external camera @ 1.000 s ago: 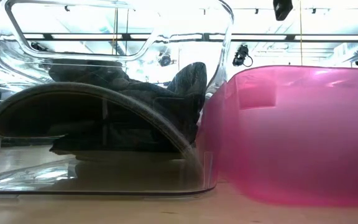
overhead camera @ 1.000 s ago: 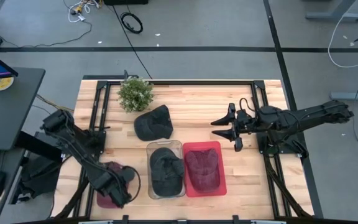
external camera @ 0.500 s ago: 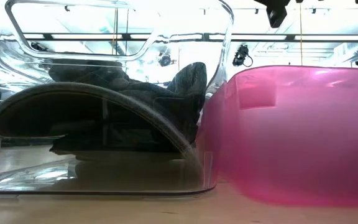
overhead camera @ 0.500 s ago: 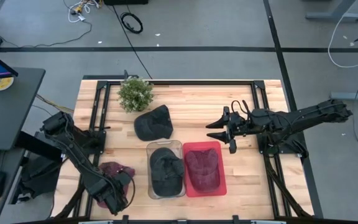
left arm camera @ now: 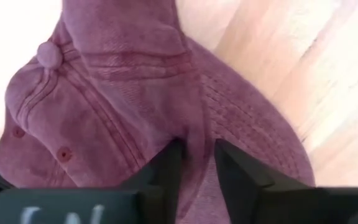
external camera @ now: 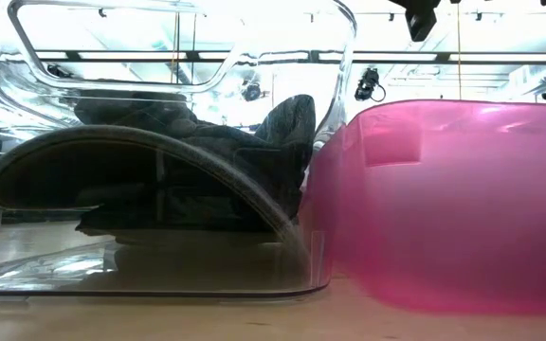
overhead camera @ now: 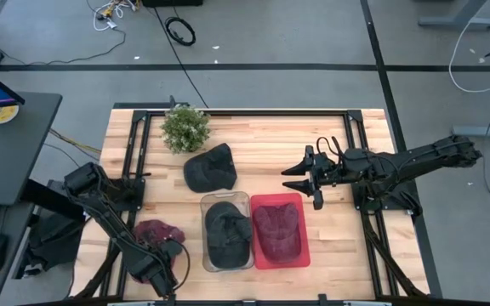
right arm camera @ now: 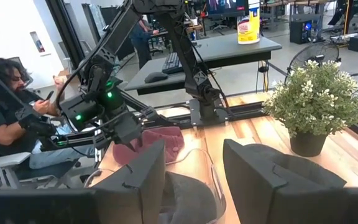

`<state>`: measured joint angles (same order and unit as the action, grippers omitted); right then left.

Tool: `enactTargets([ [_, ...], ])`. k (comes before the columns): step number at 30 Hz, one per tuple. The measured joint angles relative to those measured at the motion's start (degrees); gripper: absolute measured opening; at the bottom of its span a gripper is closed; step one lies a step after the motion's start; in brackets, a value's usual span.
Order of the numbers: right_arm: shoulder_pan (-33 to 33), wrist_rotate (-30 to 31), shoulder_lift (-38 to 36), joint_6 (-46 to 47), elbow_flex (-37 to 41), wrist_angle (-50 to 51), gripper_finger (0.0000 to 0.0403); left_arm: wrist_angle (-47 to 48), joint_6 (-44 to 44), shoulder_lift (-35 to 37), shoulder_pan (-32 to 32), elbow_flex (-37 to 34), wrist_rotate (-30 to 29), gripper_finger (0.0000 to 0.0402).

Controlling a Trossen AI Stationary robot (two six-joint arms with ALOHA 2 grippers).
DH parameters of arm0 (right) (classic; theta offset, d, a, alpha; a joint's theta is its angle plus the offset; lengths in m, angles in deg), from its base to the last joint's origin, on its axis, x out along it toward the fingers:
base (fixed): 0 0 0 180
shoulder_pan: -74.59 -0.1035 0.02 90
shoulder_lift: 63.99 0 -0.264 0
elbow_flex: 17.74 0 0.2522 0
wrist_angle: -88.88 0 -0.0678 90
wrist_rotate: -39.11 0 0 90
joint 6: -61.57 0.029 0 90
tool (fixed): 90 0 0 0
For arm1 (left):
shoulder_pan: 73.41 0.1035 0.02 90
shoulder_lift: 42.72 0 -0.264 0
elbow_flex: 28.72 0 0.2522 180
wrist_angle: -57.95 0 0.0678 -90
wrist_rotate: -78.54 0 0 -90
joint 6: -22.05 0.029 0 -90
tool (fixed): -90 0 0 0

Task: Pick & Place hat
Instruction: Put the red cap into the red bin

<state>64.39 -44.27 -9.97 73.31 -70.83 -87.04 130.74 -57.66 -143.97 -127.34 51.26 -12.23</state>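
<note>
1. Your left gripper [left arm camera: 194,163] has drawn its fingers in over the last second and now pinches a fold of the maroon hat [overhead camera: 153,235] on the table's near left corner; a moment ago they stood wider above it.
2. The left arm has also crept nearer the front edge, with the hat shifting slightly under it. By my reading, you are at the grasp, with the lift yet to come.
3. Your right gripper [overhead camera: 313,178] has moved in toward the middle and now hovers, fingers parted and holding nothing, just behind the red bin [overhead camera: 299,254].
4. The maroon hat is soft washed cloth with stitched panels and a top button [left arm camera: 50,55]. It lies crumpled, so expect it to sag when raised.
5. It rests on bare wood, just left of the clear bin [overhead camera: 203,257], which holds a dark hat [overhead camera: 227,231]. The red bin holds another maroon hat [overhead camera: 276,229].
6. A further black hat [overhead camera: 210,167] sits loose behind the bins, near the potted plant [overhead camera: 185,127].
</note>
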Motion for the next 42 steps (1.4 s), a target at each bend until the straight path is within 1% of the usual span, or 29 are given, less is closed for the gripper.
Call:
enactTargets([
  [4, 0.0, 0.0, 0.0, 0.0, 0.0, -0.02, 0.0164, -0.31, 1.21, 0.0, 0.0, 0.0, 0.51, 0.0022],
  [5, 0.0, 0.0, 0.0, 0.0, 0.0, -0.02, 0.0164, -0.17, 1.25, 0.0, 0.02, 0.0, 0.62, 0.0013],
  [12, -0.01, 0.0, 0.0, -0.02, 0.0, 0.0, 0.0164, 0.45, 1.9, 0.13, 0.02, 0.15, 0.76, 0.0004],
  [14, 0.0, 0.0, 0.0, 0.0, 0.0, -0.02, 0.0164, 2.08, 2.23, 0.11, -0.05, 1.44, 0.43, 0.0003],
  [24, -0.02, 0.01, 0.0, -0.17, 0.0, 0.02, 0.0164, 19.02, 3.04, 0.11, -1.36, 15.65, -8.59, 0.0001],
  [29, -0.04, -0.05, 0.26, -0.2, 0.0, 0.17, 0.0164, 27.64, 3.92, 0.13, -1.18, 21.53, -11.37, 0.0001],
  [32, -0.19, -0.09, 1.1, -0.46, 0.0, -0.11, 0.0164, 31.05, 6.49, 0.2, -0.64, 24.53, -15.53, 0.0001],
  [37, -0.73, -0.17, 3.37, -2.78, 0.0, -2.93, 0.0164, 30.83, 16.29, 0.5, 1.63, 28.3, -28.06, 0.0001],
  [42, -2.39, -4.09, 6.13, -8.05, 0.0, -8.9, 0.0164, 30.98, 24.56, 0.5, 7.04, 29.85, -34.54, 0.0001],
])
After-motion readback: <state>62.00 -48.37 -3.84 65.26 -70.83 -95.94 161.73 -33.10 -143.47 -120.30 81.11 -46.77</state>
